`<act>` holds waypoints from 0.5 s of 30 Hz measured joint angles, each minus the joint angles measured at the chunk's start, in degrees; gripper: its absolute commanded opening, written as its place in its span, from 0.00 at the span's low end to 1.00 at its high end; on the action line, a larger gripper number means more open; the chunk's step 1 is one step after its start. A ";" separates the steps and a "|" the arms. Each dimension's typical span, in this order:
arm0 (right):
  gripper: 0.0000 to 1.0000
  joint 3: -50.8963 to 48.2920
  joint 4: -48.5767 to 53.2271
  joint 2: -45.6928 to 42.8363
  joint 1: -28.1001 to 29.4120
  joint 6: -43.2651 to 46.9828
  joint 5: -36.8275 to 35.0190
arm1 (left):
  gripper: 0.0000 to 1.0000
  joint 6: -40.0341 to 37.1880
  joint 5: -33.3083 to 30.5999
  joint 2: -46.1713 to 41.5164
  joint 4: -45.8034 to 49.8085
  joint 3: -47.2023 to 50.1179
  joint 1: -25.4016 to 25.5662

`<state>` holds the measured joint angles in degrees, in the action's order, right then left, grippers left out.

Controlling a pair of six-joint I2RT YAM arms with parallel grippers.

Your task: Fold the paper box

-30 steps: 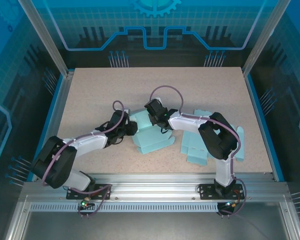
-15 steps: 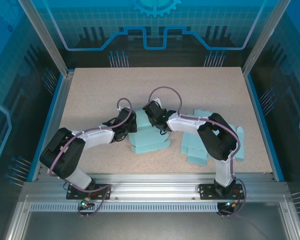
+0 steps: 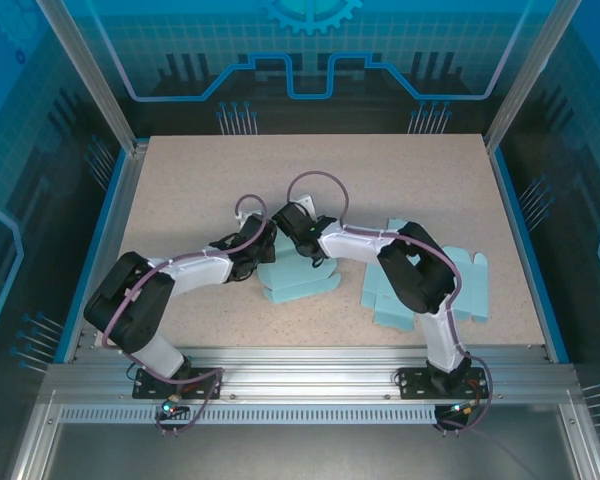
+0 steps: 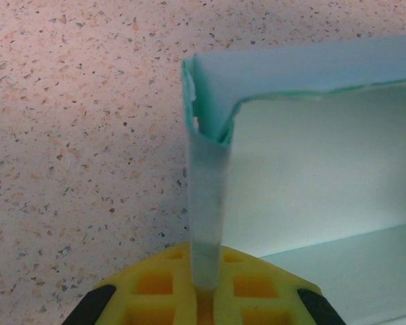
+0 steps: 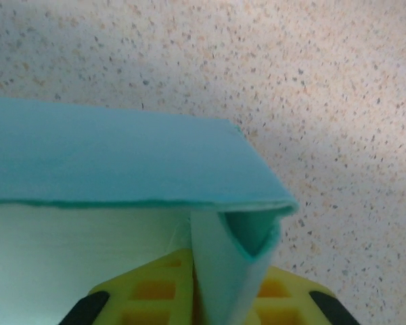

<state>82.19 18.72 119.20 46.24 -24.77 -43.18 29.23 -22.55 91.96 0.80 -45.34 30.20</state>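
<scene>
Teal half-folded paper box (image 3: 298,280), centre frame: light, thin, easily creased; pinched at doubled wall corners, likely the stiffest holds, by left jaws and right jaws.

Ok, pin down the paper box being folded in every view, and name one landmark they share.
Top external: paper box at mid-table, between the two wrists.
Left wrist: paper box at centre and right, its corner flap running down into the left gripper.
Right wrist: paper box across the left and centre, its folded corner pinched by the right gripper.
Shared landmark: the speckled table top.
</scene>
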 measured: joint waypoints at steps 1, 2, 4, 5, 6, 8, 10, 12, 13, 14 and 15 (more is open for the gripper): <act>0.11 0.57 0.59 0.22 0.13 -0.55 -0.42 | 0.00 0.59 -0.20 0.07 0.26 -0.15 0.02; 0.11 1.07 1.27 0.46 0.13 -1.14 -0.79 | 0.00 0.96 -0.24 0.15 0.37 -0.26 0.02; 0.11 1.66 2.08 0.76 0.02 -2.01 -0.98 | 0.00 2.01 -0.33 0.59 0.35 -0.63 0.02; 0.11 1.81 2.32 0.83 -0.09 -2.36 -0.92 | 0.00 2.56 -0.37 0.83 0.37 -0.94 0.02; 0.11 1.81 2.43 0.83 -0.20 -2.69 -0.79 | 0.00 3.37 -0.46 1.14 0.37 -1.22 0.02; 0.11 1.81 2.43 0.83 -0.48 -3.15 -0.46 | 0.00 4.96 -0.83 1.75 0.46 -1.84 -0.02; 0.11 1.75 2.40 0.83 -0.79 -3.54 -0.09 | 0.00 6.67 -1.29 2.43 0.68 -2.56 -0.02; 0.11 1.66 2.19 0.83 -1.22 -3.74 0.39 | 0.00 8.72 -1.79 3.28 1.29 -3.72 -0.02; 0.11 1.60 2.03 0.83 -1.46 -3.76 0.79 | 0.00 9.77 -1.99 3.69 1.84 -4.42 -0.02; 0.11 1.53 1.88 0.83 -1.68 -3.76 1.20 | 0.00 10.43 -2.08 4.13 2.34 -5.03 0.00; 0.11 1.46 1.66 0.83 -1.99 -3.74 1.64 | 0.00 11.26 -2.19 4.66 2.97 -5.81 0.04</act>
<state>83.66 20.38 120.03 44.25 -28.51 -41.54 40.49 -24.73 96.62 3.77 -51.16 30.24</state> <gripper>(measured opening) 0.110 0.086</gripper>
